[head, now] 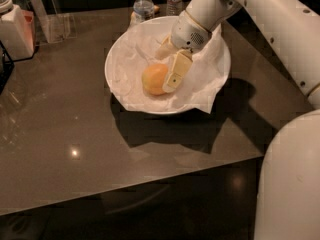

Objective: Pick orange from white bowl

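Now the hand (166, 68), spread, touches the orange (152, 79) inside the white bowl (113, 64).

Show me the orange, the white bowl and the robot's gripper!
orange (153, 79), camera view, middle of its skin.
white bowl (108, 70), camera view, left rim.
gripper (166, 71), camera view, its tip, inside the bowl by the orange.

The tabletop (75, 134) was dark and glossy, throwing back lamp glints. The white bowl (108, 66) had a smooth rim and a lining of crinkled paper (202, 89) — matt. The orange (151, 79) looked matt-skinned. The gripper (167, 71), down inside the bowl against the fruit, was smooth cream plastic — faintly shiny
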{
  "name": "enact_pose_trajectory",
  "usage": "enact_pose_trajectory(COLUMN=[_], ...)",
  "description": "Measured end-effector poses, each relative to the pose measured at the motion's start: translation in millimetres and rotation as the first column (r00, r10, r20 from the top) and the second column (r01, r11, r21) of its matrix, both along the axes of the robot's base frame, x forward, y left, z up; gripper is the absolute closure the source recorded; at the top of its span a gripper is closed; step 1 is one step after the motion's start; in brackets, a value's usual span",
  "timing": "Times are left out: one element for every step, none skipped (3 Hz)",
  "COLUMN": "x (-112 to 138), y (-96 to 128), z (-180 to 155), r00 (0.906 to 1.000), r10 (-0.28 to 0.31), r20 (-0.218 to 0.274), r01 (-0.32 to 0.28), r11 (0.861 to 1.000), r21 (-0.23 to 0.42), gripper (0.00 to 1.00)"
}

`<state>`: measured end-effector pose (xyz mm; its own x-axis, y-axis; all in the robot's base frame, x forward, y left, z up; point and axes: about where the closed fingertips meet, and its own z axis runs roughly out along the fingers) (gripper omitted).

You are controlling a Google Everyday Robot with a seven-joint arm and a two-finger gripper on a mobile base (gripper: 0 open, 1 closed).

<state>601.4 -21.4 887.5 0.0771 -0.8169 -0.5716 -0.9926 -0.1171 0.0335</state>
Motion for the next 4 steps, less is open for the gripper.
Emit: enact_pose_trajectory(x=[1, 3, 4, 7], y=[-1, -2, 1, 2], z=[-9, -16, -20, -24], r00=[0.9997, 0.9986, 0.9978, 0.9962], r10=[-0.012, -0.024, -0.029, -0.046], r20=[-0.021, -0.046, -0.060, -0.074], r01=[0.012, 0.025, 0.029, 0.046], r11=[1.000, 1.000, 1.000, 0.999], r21=[-0.001, 0.006, 0.006, 0.006], gripper=[0.17, 0.18, 0.19, 0.38])
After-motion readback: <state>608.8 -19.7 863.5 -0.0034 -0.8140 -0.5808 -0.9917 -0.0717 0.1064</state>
